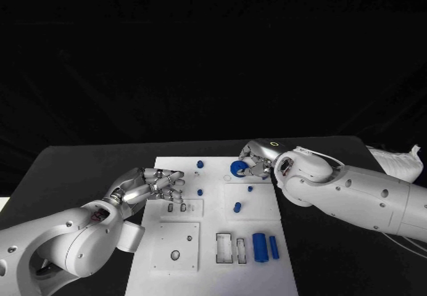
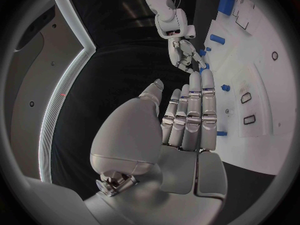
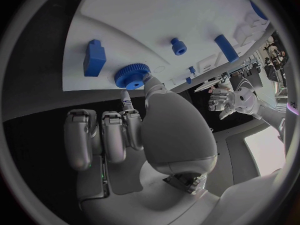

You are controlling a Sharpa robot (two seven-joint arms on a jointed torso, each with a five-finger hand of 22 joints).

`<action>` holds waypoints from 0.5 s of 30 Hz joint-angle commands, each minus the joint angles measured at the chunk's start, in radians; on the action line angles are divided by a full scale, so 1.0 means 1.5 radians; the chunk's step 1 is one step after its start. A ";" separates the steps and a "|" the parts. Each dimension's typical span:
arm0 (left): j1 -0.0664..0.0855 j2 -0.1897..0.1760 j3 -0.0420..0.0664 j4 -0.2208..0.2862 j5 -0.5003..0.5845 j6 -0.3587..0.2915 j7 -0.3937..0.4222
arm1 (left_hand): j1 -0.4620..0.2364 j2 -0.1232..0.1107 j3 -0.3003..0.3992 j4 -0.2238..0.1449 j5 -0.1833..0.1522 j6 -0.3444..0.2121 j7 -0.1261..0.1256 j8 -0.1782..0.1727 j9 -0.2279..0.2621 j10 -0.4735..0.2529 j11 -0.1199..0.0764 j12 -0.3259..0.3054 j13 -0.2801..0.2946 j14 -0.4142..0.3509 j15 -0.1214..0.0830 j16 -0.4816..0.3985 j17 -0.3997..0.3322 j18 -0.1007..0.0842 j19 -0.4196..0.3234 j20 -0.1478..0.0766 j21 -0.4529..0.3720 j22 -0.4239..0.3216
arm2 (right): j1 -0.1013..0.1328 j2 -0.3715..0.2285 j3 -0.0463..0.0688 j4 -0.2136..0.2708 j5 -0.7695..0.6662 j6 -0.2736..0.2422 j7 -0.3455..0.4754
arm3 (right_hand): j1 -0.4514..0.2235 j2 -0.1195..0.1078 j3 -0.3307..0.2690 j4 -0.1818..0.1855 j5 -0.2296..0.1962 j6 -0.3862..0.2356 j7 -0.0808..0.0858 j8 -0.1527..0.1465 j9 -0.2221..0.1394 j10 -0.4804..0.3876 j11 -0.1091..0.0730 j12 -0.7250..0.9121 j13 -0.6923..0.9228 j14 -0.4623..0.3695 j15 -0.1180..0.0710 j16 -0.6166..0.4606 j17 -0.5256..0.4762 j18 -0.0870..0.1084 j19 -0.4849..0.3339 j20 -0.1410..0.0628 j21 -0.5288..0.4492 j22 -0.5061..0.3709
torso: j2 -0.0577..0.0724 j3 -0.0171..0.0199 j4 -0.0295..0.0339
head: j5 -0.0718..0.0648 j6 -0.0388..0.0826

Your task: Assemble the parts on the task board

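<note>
The white task board [image 1: 267, 216] lies in the middle of the black table. My right hand [image 1: 258, 161] is at its far right part and pinches a blue gear [image 1: 239, 167] between thumb and a finger, low over the board. In the right wrist view the thumb tip touches the gear [image 3: 132, 75] near the board's edge [image 3: 125, 15]. My left hand [image 1: 158, 185] hovers over the board's left edge with its fingers stretched out and nothing in them. The left wrist view shows those straight fingers [image 2: 190, 115] beside the board [image 2: 269, 85].
Small blue pegs [image 1: 200, 164] [image 1: 199, 192] [image 1: 250, 188] [image 1: 237, 207] stand or lie on the board's far half. Two long blue cylinders [image 1: 259, 246] [image 1: 273, 246] lie beside two rectangular slots [image 1: 223, 245] near the front. A blue block [image 3: 94, 57] sits near the gear.
</note>
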 commanded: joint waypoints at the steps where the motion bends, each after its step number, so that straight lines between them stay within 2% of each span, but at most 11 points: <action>1: 0.000 0.000 0.000 0.003 0.003 0.003 0.004 | -0.004 -0.002 0.003 -0.001 -0.003 0.003 0.003 -0.003 -0.001 0.000 0.002 -0.003 -0.001 -0.003 0.000 0.003 0.001 0.000 -0.005 0.000 0.004 0.001 | 0.000 0.002 0.000 -0.002 -0.012 0.018 -0.005 | 0.007 0.003 0.005 -0.001 -0.003 0.004 0.000 -0.001 -0.001 0.026 0.000 -0.001 0.112 0.063 0.002 0.002 0.132 -0.011 0.024 0.001 0.004 0.061 | 0.001 -0.0002 0.0001 | 0.001 -0.001; 10: 0.000 -0.001 0.000 0.003 0.003 0.003 0.003 | -0.004 -0.002 0.003 -0.001 -0.003 0.003 0.003 -0.003 -0.001 0.000 0.002 -0.003 -0.001 -0.003 0.000 0.003 0.001 0.000 -0.005 0.000 0.004 0.001 | 0.000 0.006 0.000 -0.007 -0.014 0.024 -0.005 | 0.021 0.015 0.020 -0.011 -0.005 0.016 -0.002 0.003 0.000 0.028 -0.002 0.001 0.115 0.063 0.000 0.002 0.132 -0.011 0.024 0.000 0.004 0.062 | 0.000 0.0002 -0.0003 | 0.000 -0.004; 15: 0.000 -0.002 0.000 0.003 0.003 0.003 0.004 | -0.004 -0.002 0.003 -0.001 -0.003 0.003 0.003 -0.003 -0.001 0.000 0.002 -0.003 -0.001 -0.003 0.000 0.003 0.001 0.000 -0.005 0.000 0.004 0.001 | 0.000 0.007 0.000 -0.008 -0.020 0.027 -0.006 | 0.039 0.032 0.049 -0.022 -0.035 0.038 -0.007 0.011 0.002 0.030 -0.007 0.004 0.119 0.063 -0.005 0.003 0.133 -0.012 0.025 -0.003 0.005 0.063 | 0.000 0.0004 -0.0002 | 0.001 -0.004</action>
